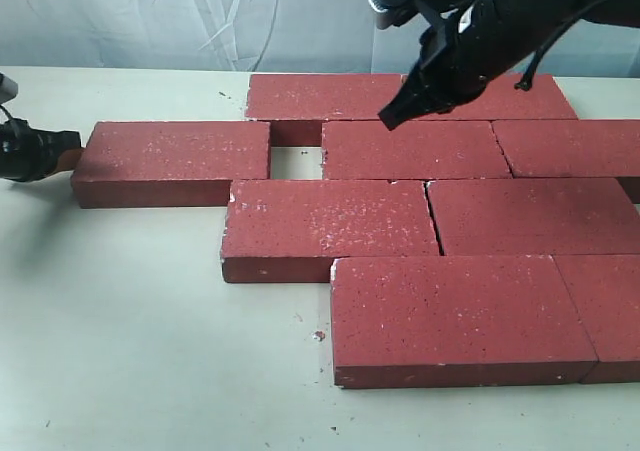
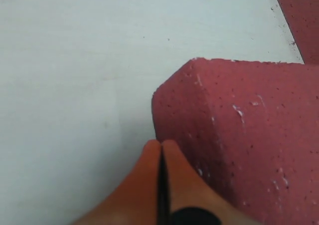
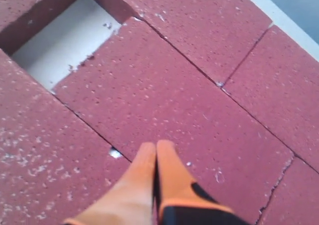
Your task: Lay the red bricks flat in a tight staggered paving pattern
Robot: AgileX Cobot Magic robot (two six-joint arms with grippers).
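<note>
- Pale table [image 1: 150, 371], crinkled white backdrop [image 1: 150, 16] behind.
- The red bricks [image 1: 325, 226] lie flat in four staggered rows across centre and right of the table, mostly edge to edge.
- Nearest row: two bricks, the right one cut by the frame edge.
- Third row back: outlying brick [image 1: 170, 156] sits at left, parted from its neighbour by a bare gap [image 1: 296, 161].
- Left gripper [image 2: 161, 147]: orange tips pressed together, holding nothing, low at the short end face of the outlying brick.
- Right gripper [image 3: 156, 147]: tips together, empty, over the middle brick [image 1: 415, 149] just right of the gap; contact unclear.
- Far row: bricks near the backdrop, partly hidden by the right arm.
</note>
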